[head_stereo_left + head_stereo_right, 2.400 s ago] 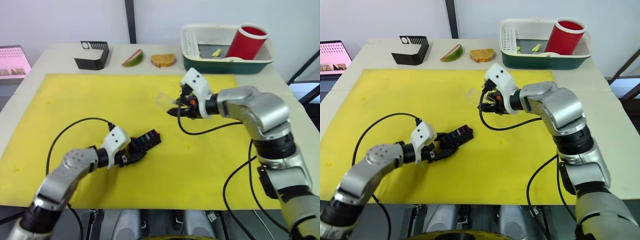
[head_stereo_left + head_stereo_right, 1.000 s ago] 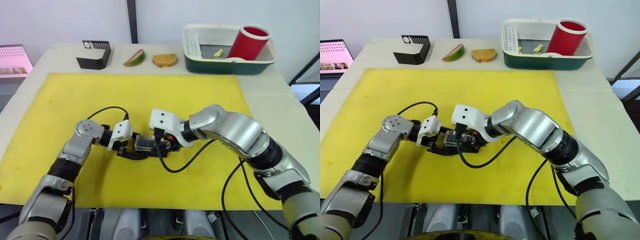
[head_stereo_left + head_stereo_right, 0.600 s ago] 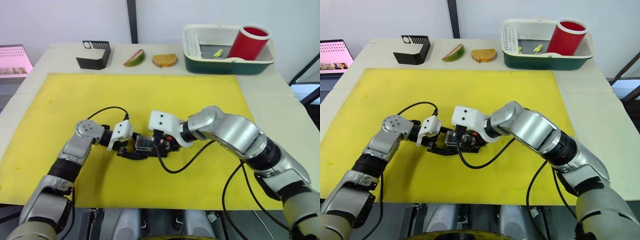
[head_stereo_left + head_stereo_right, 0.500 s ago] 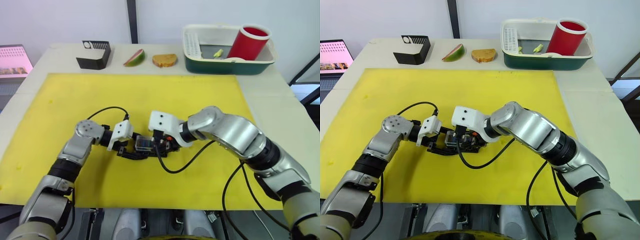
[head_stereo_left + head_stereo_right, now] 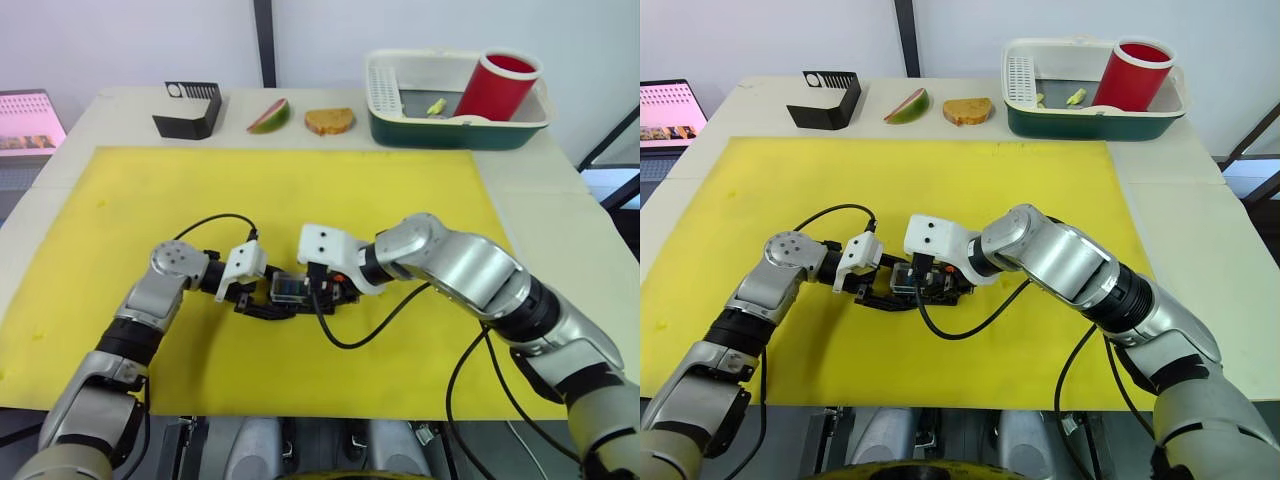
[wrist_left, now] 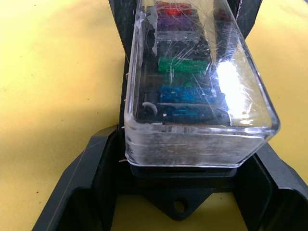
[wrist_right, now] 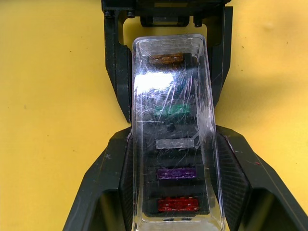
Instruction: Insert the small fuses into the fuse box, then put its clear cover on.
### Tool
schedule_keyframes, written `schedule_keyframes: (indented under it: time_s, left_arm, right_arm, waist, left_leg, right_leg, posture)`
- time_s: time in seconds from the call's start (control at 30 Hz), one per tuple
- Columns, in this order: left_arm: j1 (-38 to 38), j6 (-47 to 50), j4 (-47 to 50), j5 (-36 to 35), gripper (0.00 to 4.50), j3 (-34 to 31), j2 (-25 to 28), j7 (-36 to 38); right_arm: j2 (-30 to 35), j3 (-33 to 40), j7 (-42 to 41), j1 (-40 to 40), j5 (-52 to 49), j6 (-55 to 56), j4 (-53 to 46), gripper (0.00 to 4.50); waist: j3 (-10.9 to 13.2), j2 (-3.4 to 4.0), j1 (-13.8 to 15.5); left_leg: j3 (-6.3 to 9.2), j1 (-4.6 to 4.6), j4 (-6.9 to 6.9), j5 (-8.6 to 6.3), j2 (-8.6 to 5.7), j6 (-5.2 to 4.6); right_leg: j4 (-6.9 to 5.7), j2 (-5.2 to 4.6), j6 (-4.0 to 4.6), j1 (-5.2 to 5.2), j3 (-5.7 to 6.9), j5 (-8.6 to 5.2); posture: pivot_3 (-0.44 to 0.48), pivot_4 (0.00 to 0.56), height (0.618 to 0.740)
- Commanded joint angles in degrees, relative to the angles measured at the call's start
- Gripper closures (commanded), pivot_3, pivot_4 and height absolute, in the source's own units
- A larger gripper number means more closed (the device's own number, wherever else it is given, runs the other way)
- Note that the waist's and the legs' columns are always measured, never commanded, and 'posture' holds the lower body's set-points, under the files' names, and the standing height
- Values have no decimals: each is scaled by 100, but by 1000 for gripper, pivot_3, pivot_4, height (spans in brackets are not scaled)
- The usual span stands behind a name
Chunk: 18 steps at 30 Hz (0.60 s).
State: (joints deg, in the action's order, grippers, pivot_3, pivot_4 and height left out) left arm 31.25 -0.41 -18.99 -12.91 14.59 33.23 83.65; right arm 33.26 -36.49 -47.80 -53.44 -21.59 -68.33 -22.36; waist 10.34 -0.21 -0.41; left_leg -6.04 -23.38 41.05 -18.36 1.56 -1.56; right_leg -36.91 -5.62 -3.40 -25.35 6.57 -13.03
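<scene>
Gripping from opposite ends, the left gripper [image 5: 262, 296] clamps the fuse box [image 6: 144, 180] while the right gripper [image 5: 322, 292] pinches the clear cover [image 7: 173, 139], which 2.4 s ago hung well above the yellow mat [image 5: 400, 200]. It now sits over the small fuses [image 7: 175, 173] at mat centre, probably needing only a final press
</scene>
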Motion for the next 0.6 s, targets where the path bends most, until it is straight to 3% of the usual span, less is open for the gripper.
schedule_keyframes:
  time_s: [0.03,0.13,0.6]
  left_arm:
    - [-25,19,19,149,1893,37,-76,-171]
    - [-14,0,-11,161,1893,37,-83,-170]
    - [-28,17,10,172,1893,45,-92,-192]
  right_arm:
    - [72,-82,-79,51,12,-57,-36,2309]
    - [55,-26,-99,21,7,-57,-18,923]
    - [-23,378,-123,-282,-16,-119,109,923]
  waist:
    - [0,0,1]
    - [-1,-1,5]
    - [-1,-1,9]
  left_leg:
    - [0,0,0,0,0,0]
    - [1,0,0,0,0,-1]
    - [1,0,1,-1,-1,-2]
  right_leg:
    - [0,0,0,0,0,0]
    - [0,-1,0,0,1,0]
    - [0,-1,0,0,1,0]
  posture:
    - [0,150,740]
    - [0,150,740]
    - [0,150,740]
